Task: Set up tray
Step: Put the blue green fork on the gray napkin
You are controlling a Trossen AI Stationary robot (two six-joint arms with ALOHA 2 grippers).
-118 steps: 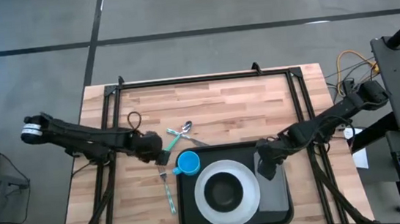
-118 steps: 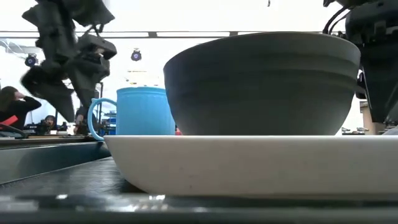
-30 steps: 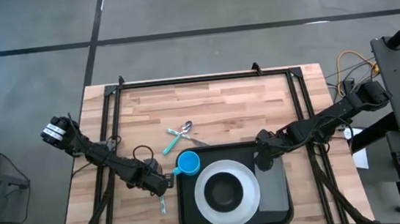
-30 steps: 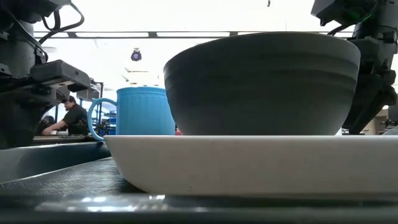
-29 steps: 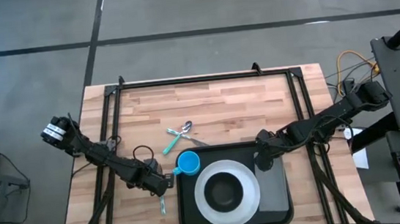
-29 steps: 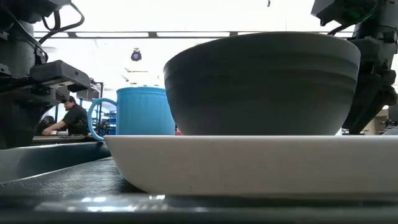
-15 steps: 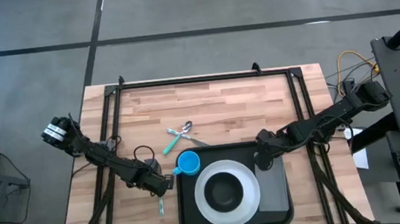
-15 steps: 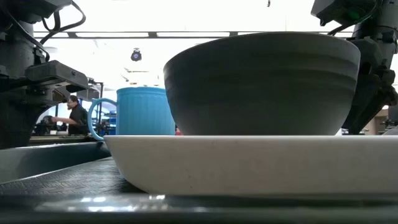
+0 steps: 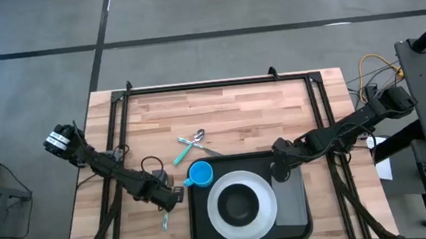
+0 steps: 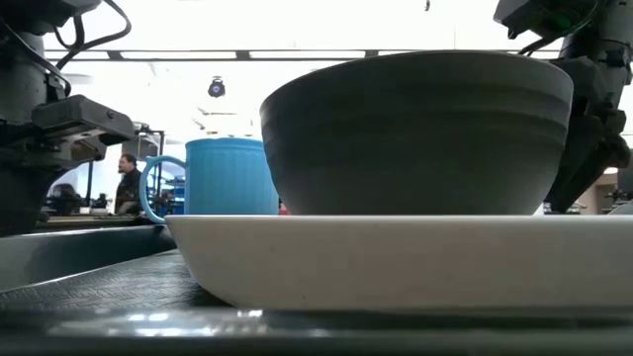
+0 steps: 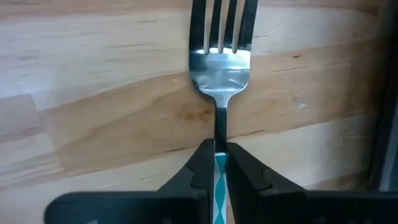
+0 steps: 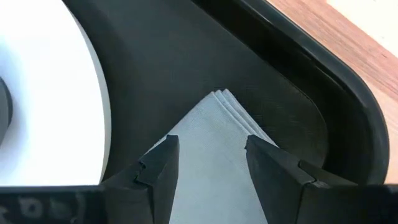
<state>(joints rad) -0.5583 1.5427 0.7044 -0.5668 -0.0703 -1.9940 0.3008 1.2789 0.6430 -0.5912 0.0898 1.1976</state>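
The black rectangular tray (image 9: 252, 232), with rounded corners and a raised rim, lies flat on the wooden table's near edge, right of centre, its long sides running left-right.

Even, soft light from overhead. The low view is backlit by a white, blown-out ceiling, the bowl (image 10: 415, 133) dark against it. Glare glints on the fork (image 11: 220, 68). Shadows are faint.
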